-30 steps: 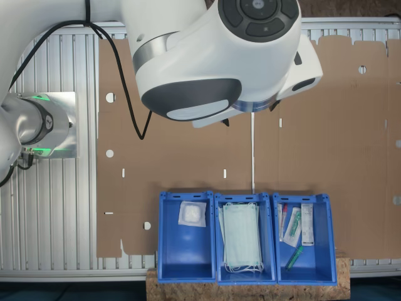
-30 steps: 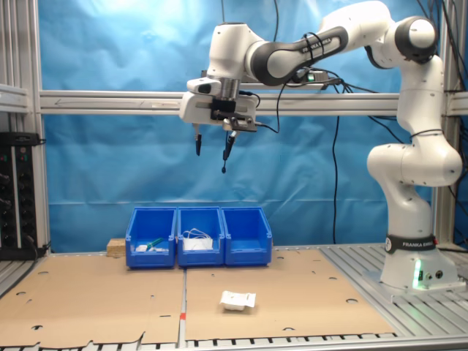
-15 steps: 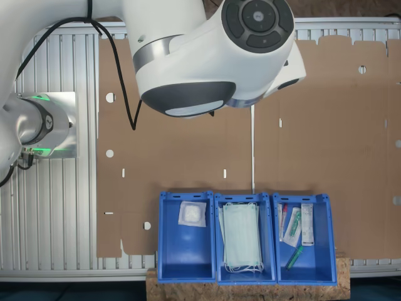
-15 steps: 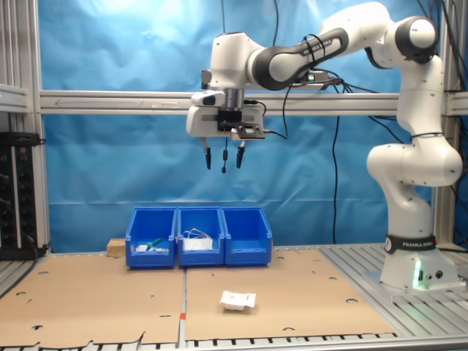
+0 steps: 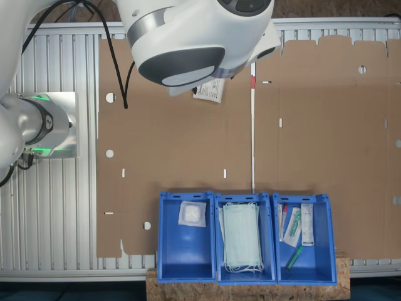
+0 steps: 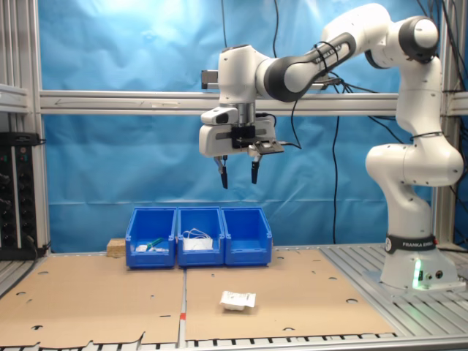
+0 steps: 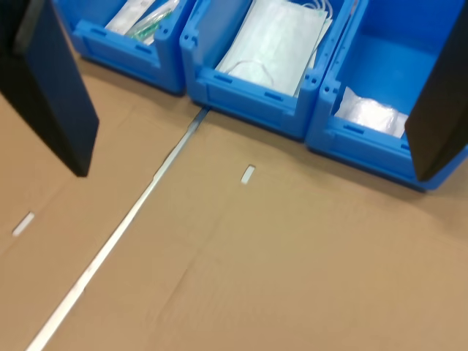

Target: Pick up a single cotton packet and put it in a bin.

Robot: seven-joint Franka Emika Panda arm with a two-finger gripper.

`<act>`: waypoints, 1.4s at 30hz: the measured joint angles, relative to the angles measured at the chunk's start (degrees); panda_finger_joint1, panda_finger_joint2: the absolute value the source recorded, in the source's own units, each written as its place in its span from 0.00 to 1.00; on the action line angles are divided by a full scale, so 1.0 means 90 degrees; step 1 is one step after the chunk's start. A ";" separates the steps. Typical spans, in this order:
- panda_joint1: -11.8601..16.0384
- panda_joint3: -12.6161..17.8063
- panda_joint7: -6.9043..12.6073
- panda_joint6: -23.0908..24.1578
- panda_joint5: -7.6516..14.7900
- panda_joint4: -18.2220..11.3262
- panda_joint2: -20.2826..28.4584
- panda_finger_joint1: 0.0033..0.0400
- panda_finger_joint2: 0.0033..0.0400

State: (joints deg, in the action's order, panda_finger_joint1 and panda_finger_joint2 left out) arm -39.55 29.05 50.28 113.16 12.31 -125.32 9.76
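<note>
Cardboard [image 6: 102, 300] covered the table in front of me, and on it, nearest the front edge in the second exterior view, lay the cotton packet [image 6: 238, 300], flat and alone, well apart from everything else; in the first exterior view it peeked out [image 5: 210, 89] from under the arm's big white wrist. High above it hung the gripper [image 6: 238, 170], its two dark fingers [image 6: 222, 174] spread apart with nothing between them. To my mind the job at that point was the approach, not yet the grasp: the hand needed to come straight down over the packet, fingers wide enough to straddle it, and close low against the cardboard, since so thin a thing would slip out of a shallow pinch. Farther back stood three blue bins in a row against the blue curtain. The bin [image 6: 248, 235] on the second exterior view's right held one fluffy white pad [image 5: 192, 214], seen in the first exterior view, and looked the natural target; the middle one held pale green masks [image 5: 240, 237].
</note>
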 joint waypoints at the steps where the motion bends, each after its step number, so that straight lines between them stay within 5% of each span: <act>1: -0.0056 -0.0004 0.0000 -0.0002 -0.0002 -0.0017 0.0000 1.00 1.00; 15: -0.0583 -0.0111 0.0000 0.0004 -0.0020 -0.0090 -0.0069 1.00 1.00; 42: -0.0614 -0.0114 0.0000 0.1209 -0.0026 -0.0630 -0.1217 1.00 1.00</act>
State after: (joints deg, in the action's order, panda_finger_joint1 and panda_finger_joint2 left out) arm -45.08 28.02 50.28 124.04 12.08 -130.99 -1.19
